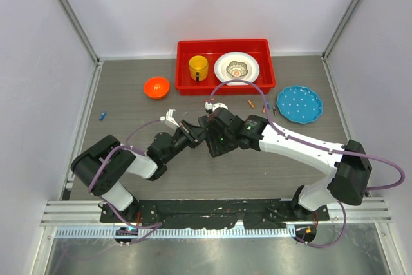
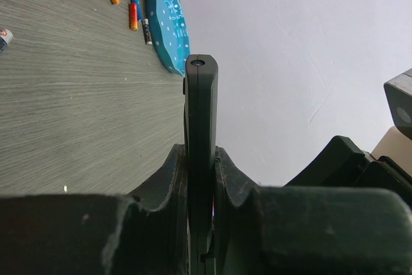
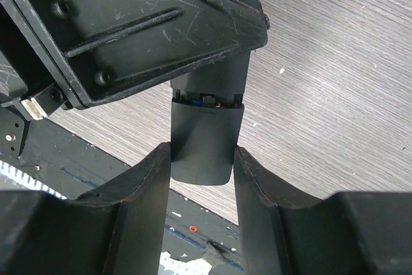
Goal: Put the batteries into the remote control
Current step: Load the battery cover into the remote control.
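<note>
Your left gripper [image 2: 201, 154] is clamped tight on the remote control [image 2: 201, 107], which stands edge-on between the two fingers, lifted above the middle of the table [image 1: 225, 178]. Your right gripper [image 3: 203, 149] meets it there. Its fingers [image 3: 145, 191] are partly spread and sit against both sides of the remote's back cover [image 3: 203, 140]. They look pressed to it, though the contact is hard to judge from that angle. Above the cover's upper edge a slot shows small blue and red ends [image 3: 196, 101], probably cells already seated.

The surface is grey wood-grain, boxed in by plain white walls [image 1: 193, 4] with metal posts [image 1: 71, 11] at the corners. Loose batteries [image 2: 133, 16] lie together beside the blue plate [image 1: 299, 104] on the right: an orange one, a blue one, a red one and a dark one. A single blue battery [image 1: 102, 116] lies well apart, near the left wall. At the far edge a red tray [image 1: 267, 62] carries a yellow mug [image 1: 198, 67] and a white dish [image 1: 237, 67], and an orange bowl [image 1: 156, 86] sits just left of it.
</note>
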Controlling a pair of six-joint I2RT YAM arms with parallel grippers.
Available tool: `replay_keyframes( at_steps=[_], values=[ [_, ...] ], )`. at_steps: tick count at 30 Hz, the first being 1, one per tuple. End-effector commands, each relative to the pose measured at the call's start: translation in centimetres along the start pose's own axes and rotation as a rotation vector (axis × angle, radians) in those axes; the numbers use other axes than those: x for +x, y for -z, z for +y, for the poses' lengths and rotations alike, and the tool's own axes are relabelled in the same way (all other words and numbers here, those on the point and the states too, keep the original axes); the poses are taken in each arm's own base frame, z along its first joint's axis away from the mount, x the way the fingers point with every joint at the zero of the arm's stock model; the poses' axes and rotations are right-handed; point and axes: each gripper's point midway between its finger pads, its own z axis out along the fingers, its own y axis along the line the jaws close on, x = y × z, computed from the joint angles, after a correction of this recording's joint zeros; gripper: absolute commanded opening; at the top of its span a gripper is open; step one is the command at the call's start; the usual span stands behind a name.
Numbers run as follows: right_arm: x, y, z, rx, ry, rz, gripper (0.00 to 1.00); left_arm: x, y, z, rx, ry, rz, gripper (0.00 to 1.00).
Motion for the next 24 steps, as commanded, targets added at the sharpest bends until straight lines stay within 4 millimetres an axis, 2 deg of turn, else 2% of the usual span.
replay_keyframes(
  at_steps=[1, 17, 24],
  values=[
    [-0.27, -0.62, 0.26, 0.005, -0.009, -0.015, 0.06, -1.87, 0.75, -8.65, 0.317, -0.028, -0.081, 0.00],
    [0.41, -1.10, -0.07, 0.021, 0.013, 0.024, 0.07, -1.36, 0.89, -8.69, 0.320, -0.035, -0.068, 0.00],
    [-0.06, -0.92, 0.02, 0.027, 0.027, 0.017, 0.10, -1.11, 0.97, -8.61, 0.319, -0.038, -0.058, 0.00]
  ],
)
